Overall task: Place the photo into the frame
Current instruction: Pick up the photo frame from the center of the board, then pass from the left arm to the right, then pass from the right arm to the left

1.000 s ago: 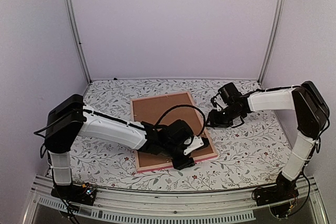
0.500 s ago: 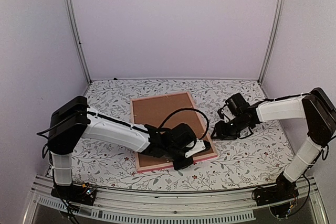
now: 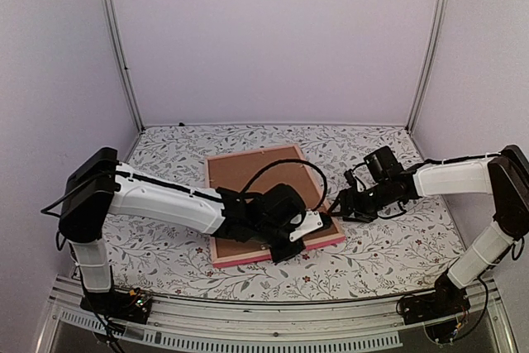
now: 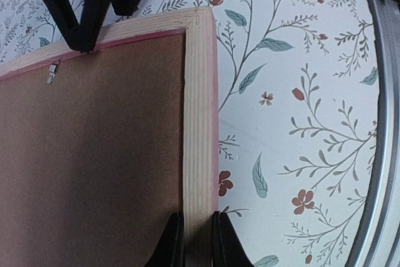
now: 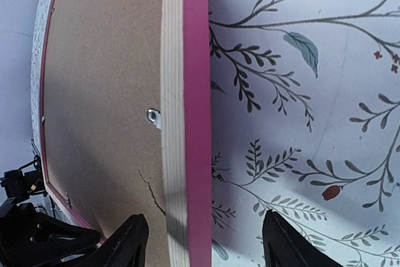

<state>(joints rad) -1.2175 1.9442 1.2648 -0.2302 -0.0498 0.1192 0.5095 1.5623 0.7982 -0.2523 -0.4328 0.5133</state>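
The photo shows in no view; the frame [image 3: 252, 153] lies back-up in the middle of the floral table [image 3: 388, 245], filled by the brown backing board [image 3: 248, 175] — whether the print sits under that board cannot be told. A small metal tab [image 5: 153, 117] on the rail reaches over the board's edge.

As a judgement, the frame is light and stiff, its thin wooden rail easy to pinch across but liable to twist or slip if lifted from one point alone. The board looks thin and brittle, with a hairline crack near the right rail. A glossy print would be limp, slippery and quick to mark, so best taken by an edge.

The left gripper [image 4: 195, 242] is clamped narrowly across the frame's near rail, one finger on the board side and one on the table side. The right gripper [image 5: 203, 242] stands wide — its fingers straddle the right rail without touching it
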